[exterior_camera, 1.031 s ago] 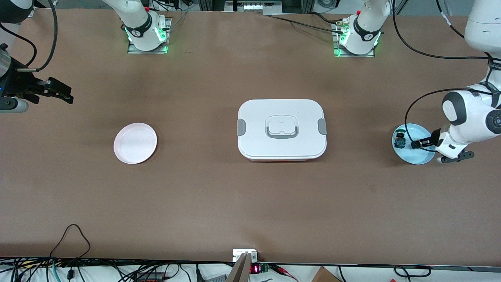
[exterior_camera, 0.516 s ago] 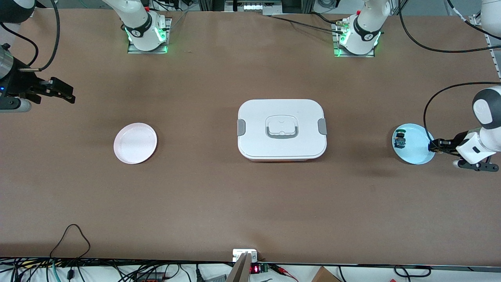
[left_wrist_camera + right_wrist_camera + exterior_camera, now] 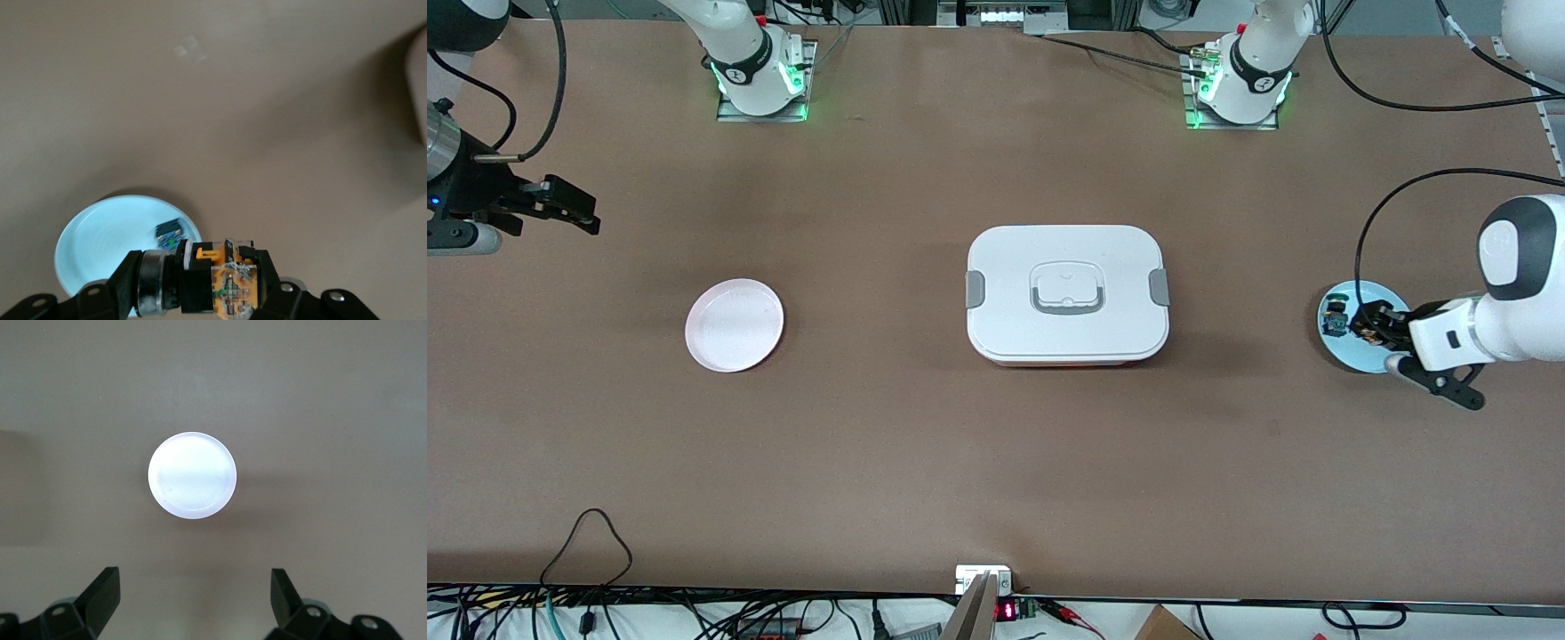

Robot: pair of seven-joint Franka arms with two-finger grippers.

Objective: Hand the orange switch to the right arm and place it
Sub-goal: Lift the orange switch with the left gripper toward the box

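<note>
Switch sits pinched in your left gripper, lifted over the blue dish near the table's left-arm end so it can be handed across. That gripper points nearly straight down. Your right gripper, jaws spread, waits over the opposite end, near the pink dish.

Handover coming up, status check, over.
Left gripper shut on orange switch, over light blue dish. Right gripper open, waiting above pink dish. White lidded box sits between the dishes.
</note>
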